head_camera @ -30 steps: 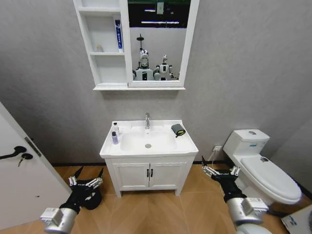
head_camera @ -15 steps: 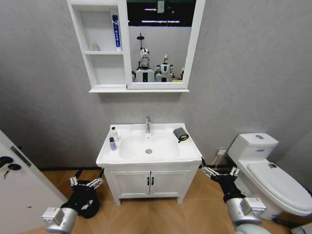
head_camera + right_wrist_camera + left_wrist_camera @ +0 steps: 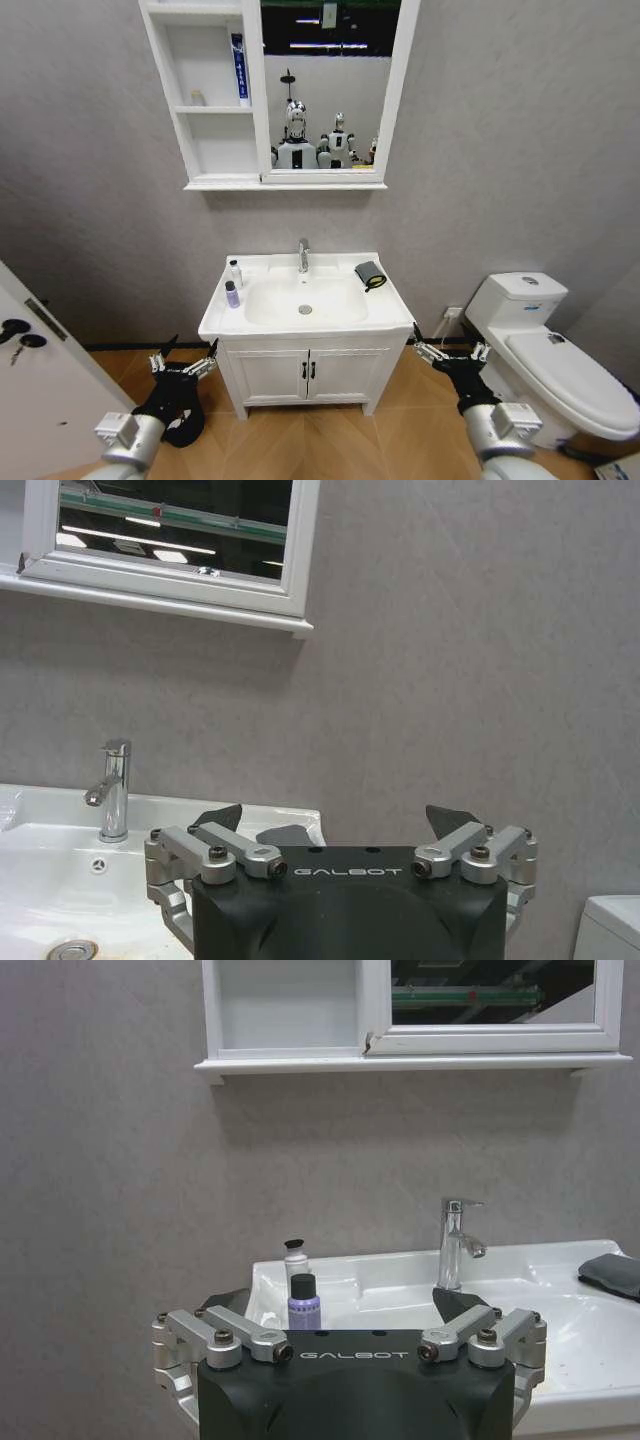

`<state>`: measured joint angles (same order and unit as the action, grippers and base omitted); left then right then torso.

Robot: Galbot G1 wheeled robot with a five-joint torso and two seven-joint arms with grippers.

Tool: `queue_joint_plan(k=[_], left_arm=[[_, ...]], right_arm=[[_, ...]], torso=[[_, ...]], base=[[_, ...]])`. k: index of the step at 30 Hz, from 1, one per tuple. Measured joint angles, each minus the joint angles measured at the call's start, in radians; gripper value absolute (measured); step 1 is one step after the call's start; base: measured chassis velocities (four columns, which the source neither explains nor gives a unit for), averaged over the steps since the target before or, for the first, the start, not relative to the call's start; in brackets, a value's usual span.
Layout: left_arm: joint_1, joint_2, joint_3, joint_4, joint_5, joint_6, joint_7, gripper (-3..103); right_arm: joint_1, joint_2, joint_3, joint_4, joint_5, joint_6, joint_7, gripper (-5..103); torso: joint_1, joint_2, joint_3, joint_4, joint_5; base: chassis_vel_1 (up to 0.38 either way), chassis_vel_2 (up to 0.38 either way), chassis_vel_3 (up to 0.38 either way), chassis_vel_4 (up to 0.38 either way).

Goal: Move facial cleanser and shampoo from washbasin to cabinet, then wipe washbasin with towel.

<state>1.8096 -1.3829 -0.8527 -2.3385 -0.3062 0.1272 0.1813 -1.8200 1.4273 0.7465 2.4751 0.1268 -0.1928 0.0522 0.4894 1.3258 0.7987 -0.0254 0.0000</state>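
Both pincers hang low with fingers apart, left pincer (image 3: 183, 360) and right pincer (image 3: 449, 350) flanking the washbasin (image 3: 305, 300). Two bottles (image 3: 232, 284) and the towel (image 3: 369, 274) sit on its rim, below the cabinet (image 3: 205, 95).

This was a bathroom. A white washbasin (image 3: 305, 300) with a shiny tap (image 3: 302, 254) stood against a grey wall (image 3: 500, 150). Under it was a small cupboard with two doors (image 3: 305, 375). A white toilet (image 3: 555, 350) stood beside it. On the wall hung a white cabinet (image 3: 200, 100) with open shelves and a big mirror (image 3: 325, 90). Two little bottles (image 3: 233, 284) and a dark towel (image 3: 369, 273) sat on the washbasin.
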Motion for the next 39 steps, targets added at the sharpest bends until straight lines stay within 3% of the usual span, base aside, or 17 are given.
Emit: queue_joint_plan(k=[21, 23, 27, 35, 39], left_arm=[[0.001, 0.006, 0.01, 0.007, -0.001, -0.004, -0.014, 100], [-0.009, 0.013, 0.02, 0.0, 0.0, 0.017, -0.039, 100], [-0.079, 0.066, 0.051, -0.024, -0.033, 0.123, -0.082, 100], [-0.213, 0.146, 0.155, 0.053, -0.049, 0.192, -0.061, 100], [-0.284, 0.192, 0.228, 0.104, -0.053, 0.248, -0.101, 100]], right_arm=[[-0.005, 0.009, -0.014, -0.014, -0.011, 0.035, 0.002, 100], [-0.005, 0.009, -0.015, -0.018, -0.01, 0.035, 0.006, 100], [0.0, -0.006, -0.017, -0.031, 0.007, 0.027, 0.014, 100], [0.018, -0.025, -0.013, -0.081, 0.019, 0.028, 0.015, 100], [0.027, -0.029, -0.006, -0.105, 0.024, 0.039, 0.015, 100]], torso=[[0.001, 0.0, 0.0, 0.0, 0.0], [0.001, 0.0, 0.0, 0.0001, -0.0001], [0.0, 0.0, 0.0, -0.0002, 0.0], [0.0, 0.0, 0.0, -0.0001, -0.0001], [0.0, 0.0, 0.0, -0.0001, 0.0]], base=[[-0.074, 0.07, 0.074, -0.067], [0.0, 0.0, 0.0, 0.0], [0.0, 0.0, 0.0, 0.0], [0.0, 0.0, 0.0, 0.0], [0.0, 0.0, 0.0, 0.0]])
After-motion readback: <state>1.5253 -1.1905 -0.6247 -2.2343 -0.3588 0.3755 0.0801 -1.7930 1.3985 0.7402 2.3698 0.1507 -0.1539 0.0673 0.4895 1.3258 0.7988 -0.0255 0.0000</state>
